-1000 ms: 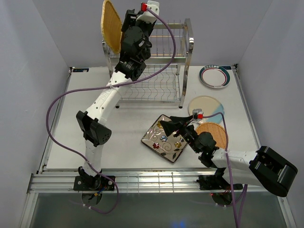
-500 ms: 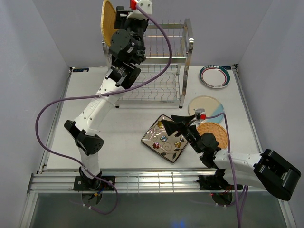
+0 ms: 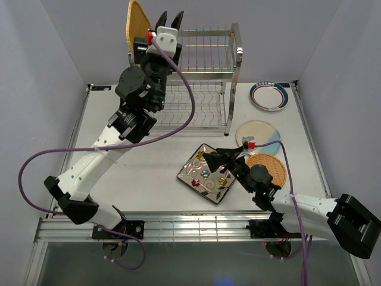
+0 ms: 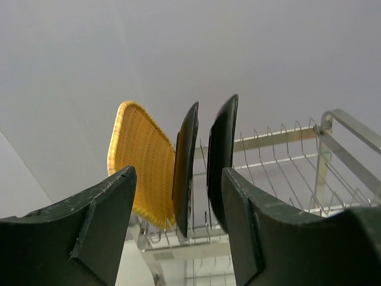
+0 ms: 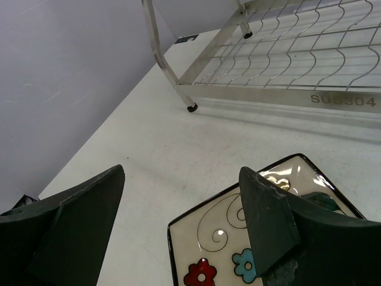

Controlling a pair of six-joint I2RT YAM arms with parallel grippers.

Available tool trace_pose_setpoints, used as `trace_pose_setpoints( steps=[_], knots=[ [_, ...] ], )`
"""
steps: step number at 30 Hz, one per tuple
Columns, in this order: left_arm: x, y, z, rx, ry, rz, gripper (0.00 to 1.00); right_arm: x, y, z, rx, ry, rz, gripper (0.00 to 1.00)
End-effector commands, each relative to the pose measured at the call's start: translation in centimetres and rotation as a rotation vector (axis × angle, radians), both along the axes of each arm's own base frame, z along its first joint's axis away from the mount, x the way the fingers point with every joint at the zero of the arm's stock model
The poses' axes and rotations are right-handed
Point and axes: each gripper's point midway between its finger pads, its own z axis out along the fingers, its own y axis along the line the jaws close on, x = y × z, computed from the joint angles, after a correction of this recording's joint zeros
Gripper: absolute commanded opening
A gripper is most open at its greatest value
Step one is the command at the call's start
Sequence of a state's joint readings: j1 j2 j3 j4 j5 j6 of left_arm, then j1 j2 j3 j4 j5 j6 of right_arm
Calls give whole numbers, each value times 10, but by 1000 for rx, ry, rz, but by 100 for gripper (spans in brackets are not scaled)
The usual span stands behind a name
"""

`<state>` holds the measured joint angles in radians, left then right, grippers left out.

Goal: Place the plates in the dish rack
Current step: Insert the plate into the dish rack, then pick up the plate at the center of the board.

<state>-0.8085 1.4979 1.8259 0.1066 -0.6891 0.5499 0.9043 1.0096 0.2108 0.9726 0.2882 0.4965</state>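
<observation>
The steel dish rack [image 3: 202,89] stands at the back. In the left wrist view a woven plate [image 4: 140,161] and two black plates [image 4: 186,161] stand upright in the rack's top tier [image 4: 286,155]. The woven plate also shows in the top view [image 3: 139,31]. My left gripper [image 3: 169,21] is open and empty, just short of them. My right gripper [image 3: 215,156] is open and empty, low over the far corner of the cream floral square plate [image 3: 206,174], which lies flat on the table and also shows in the right wrist view [image 5: 220,250].
At the right on the table lie a teal-rimmed round plate [image 3: 269,96], a cream-blue round plate [image 3: 257,132] and a second woven plate [image 3: 268,168]. The rack's lower tier [image 5: 286,53] lies beyond the right gripper. White walls enclose the table.
My left arm has drawn back from the rack's top tier, moving left and toward the near side, with the gripper open. My right gripper has shifted only slightly over the floral plate.
</observation>
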Motion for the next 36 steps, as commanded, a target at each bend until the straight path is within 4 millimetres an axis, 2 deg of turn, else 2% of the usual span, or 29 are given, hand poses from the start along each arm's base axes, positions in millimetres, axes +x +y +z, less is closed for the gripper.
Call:
trace_pose_setpoints(
  steps=[1, 6, 7, 8, 10, 15, 19, 20, 21, 23, 24, 27, 28, 30, 31, 36],
  knots=[
    [-30, 11, 3, -46, -9, -118, 70, 5, -3, 14, 5, 5, -33, 83],
    [-50, 12, -28, -3, 23, -209, 71, 2, -4, 4, -28, 61, -21, 85],
    [-49, 9, -45, 17, 49, -219, 71, 1, -4, 4, -18, 76, -21, 86],
    [-58, 14, -43, 5, 36, -239, 71, 1, -5, 2, -20, 87, -24, 86],
    [-63, 13, -54, 20, 45, -265, 72, 0, -7, -4, -17, 124, -28, 86],
    [-76, 6, -100, 62, 84, -354, 74, -3, -13, -21, -22, 250, -60, 86],
    [-83, -5, -140, 124, 141, -430, 75, -4, -27, -34, -3, 367, -137, 84],
    [-84, -5, -144, 123, 138, -435, 75, -5, -29, -39, -3, 386, -145, 84],
    [-85, -6, -161, 144, 157, -439, 76, -7, -32, -38, 26, 406, -152, 84],
    [-86, -7, -172, 156, 160, -448, 76, -12, -37, -46, 25, 438, -164, 84],
    [-85, -8, -187, 168, 183, -451, 77, -15, -40, -48, 49, 451, -163, 85],
    [-88, -10, -202, 154, 204, -473, 80, -22, -48, -54, 68, 467, -165, 87],
    [-89, -12, -217, 153, 227, -487, 81, -23, -50, -54, 72, 469, -168, 87],
    [-90, -15, -227, 137, 233, -503, 84, -27, -55, -60, 66, 483, -173, 87],
    [-90, -17, -243, 149, 259, -512, 85, -28, -57, -62, 74, 492, -180, 88],
    [-80, -20, -286, 157, 335, -531, 89, -35, -64, -86, 69, 570, -204, 87]
  ],
)
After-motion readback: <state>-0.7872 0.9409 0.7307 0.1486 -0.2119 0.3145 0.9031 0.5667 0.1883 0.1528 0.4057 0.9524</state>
